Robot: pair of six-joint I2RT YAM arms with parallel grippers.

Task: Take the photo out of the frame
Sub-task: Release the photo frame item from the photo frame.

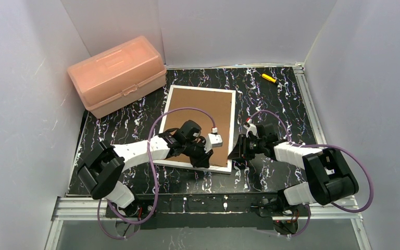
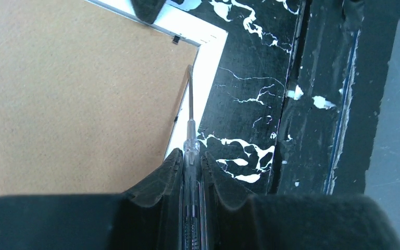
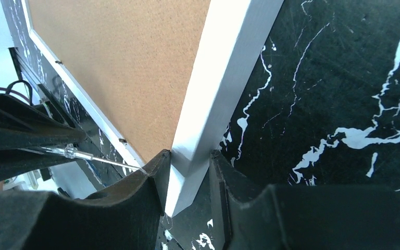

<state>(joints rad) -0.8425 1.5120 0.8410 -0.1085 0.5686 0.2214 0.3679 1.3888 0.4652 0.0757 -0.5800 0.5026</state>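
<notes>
While large flat white-edged picture frame with brown board back (image 1: 203, 107) lies face down in middle of black white-streaked counter (image 1: 281, 104), task barely begun: board not off yet, photo hidden under it, can't see.
Thin see-through tool with metal tip (image 2: 190, 112) squeezed tight in left pincer (image 2: 190, 162), tip poking frame's inner edge by near right corner.
Same corner's white edge between jaws of part-open right pincer (image 3: 187, 169).
Left to do: bend small dark clips (image 2: 176, 39), lift board, pull photo out.
</notes>
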